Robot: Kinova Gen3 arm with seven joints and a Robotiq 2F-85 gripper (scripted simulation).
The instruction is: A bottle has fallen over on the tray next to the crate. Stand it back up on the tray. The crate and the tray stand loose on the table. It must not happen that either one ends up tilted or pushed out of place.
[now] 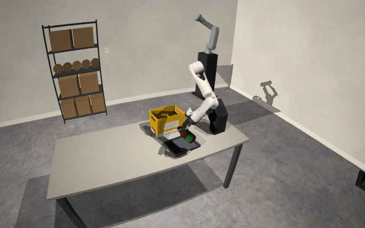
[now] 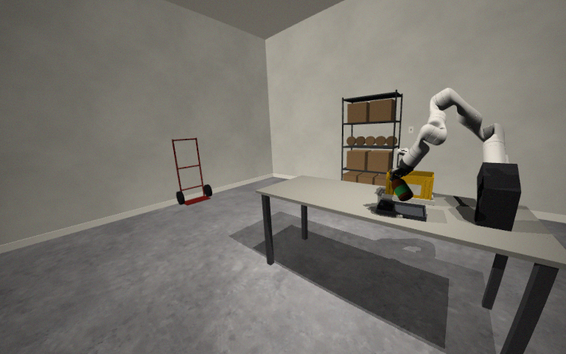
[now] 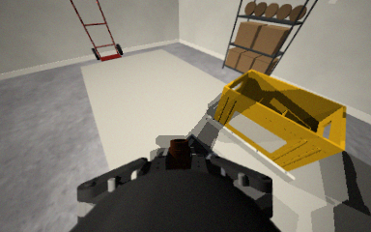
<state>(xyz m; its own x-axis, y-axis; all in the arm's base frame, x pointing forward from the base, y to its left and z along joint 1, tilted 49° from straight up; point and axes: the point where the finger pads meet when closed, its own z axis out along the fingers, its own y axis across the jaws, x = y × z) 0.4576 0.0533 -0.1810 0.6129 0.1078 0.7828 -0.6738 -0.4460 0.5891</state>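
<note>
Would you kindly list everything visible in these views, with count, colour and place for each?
Table: one, pale grey top, dark legs, mid-room.
Crate: one, yellow, on the table.
Tray: one, black, on the table beside the crate.
Bottle: one, brown with green label, tilted above the tray, held at its neck.
Shelf rack: one, black, by the far wall.
Boxes: seven, brown, on the rack.
Round brown items: five, on the rack's second shelf.
Hand truck: one, red, against the side wall.
Pedestal: one, black, on the table.
Second arm: one, grey, in the corner.
Gripper: one, dark, jaws shut on the bottle.
</note>
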